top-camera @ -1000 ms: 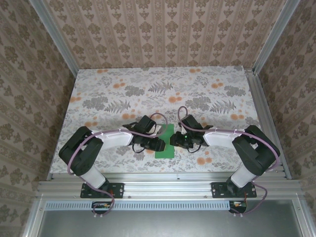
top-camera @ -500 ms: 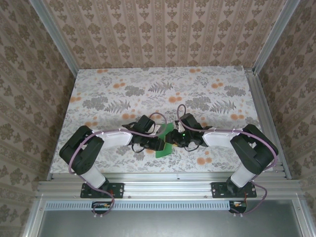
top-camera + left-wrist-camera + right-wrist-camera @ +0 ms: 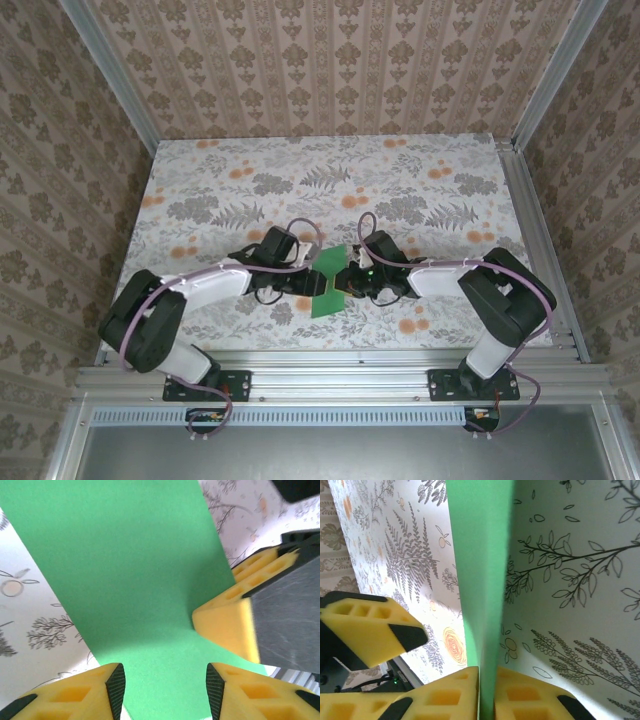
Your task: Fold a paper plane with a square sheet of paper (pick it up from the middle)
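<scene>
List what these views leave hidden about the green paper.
- Top external: the square sheet of paper is too small to show creases.
- Left wrist: its ends run off the frame; the right fingers cover one edge.
- Right wrist: seen nearly edge-on; its face barely shows, its near end buried between those fingers.

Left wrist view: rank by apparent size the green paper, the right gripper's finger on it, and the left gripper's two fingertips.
1. Bright green square sheet of paper, by far.
2. Yellow-and-grey finger of the right gripper.
3. Two yellow fingertips of the left gripper: alike, both cropped by the frame, so their rank against second is unsure.
</scene>
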Controlling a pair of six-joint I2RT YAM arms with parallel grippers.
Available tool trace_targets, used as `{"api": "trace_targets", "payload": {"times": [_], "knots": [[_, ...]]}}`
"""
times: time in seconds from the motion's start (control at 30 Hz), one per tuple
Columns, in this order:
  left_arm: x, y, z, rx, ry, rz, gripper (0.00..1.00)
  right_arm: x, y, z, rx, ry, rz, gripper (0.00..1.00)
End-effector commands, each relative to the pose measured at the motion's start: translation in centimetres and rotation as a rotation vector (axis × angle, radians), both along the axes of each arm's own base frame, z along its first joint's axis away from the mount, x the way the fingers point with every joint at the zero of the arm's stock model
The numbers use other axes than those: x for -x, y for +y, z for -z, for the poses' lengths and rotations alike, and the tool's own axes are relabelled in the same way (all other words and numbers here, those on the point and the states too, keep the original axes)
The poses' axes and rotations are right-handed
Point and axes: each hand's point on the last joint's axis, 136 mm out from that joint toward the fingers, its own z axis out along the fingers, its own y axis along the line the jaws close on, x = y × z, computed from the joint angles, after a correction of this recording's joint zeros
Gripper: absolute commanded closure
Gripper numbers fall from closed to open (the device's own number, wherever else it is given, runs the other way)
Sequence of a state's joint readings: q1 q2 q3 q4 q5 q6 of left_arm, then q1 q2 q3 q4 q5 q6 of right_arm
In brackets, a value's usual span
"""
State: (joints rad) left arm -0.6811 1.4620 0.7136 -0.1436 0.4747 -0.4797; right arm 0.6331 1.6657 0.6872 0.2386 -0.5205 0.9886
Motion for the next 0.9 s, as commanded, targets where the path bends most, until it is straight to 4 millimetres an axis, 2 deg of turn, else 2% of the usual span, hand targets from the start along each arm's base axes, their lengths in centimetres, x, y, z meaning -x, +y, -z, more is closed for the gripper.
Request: {"api": "trace_targets", "payload": {"times": [0.0, 0.2, 0.43, 0.57, 0.87], "knots": [[0.1, 0.8, -1.5, 0.019, 0.022, -0.038, 0.47, -0.3, 0.7, -2.1, -0.07, -0.022, -0.009, 0.87], [-1.0, 2.9, -4.5, 0.079, 0.031, -0.194, 0.39, -1.2, 1.2, -5.3, -0.145, -0.073, 0.004, 0.92], [-1.1, 3.4, -8.1, 0.235, 0.041, -0.296, 0.34, -2.9, 1.3, -9.6, -0.233, -0.148, 0.041, 0.95], [-0.8, 3.2, -9.0, 0.291, 0.058, -0.318, 0.33, -3.7, 0.9, -11.4, -0.265, -0.179, 0.073, 0.96], [-0.1, 3.4, -10.5, 0.377, 0.081, -0.364, 0.33, -5.0, 0.3, -13.7, -0.329, -0.214, 0.13, 0.97]]}}
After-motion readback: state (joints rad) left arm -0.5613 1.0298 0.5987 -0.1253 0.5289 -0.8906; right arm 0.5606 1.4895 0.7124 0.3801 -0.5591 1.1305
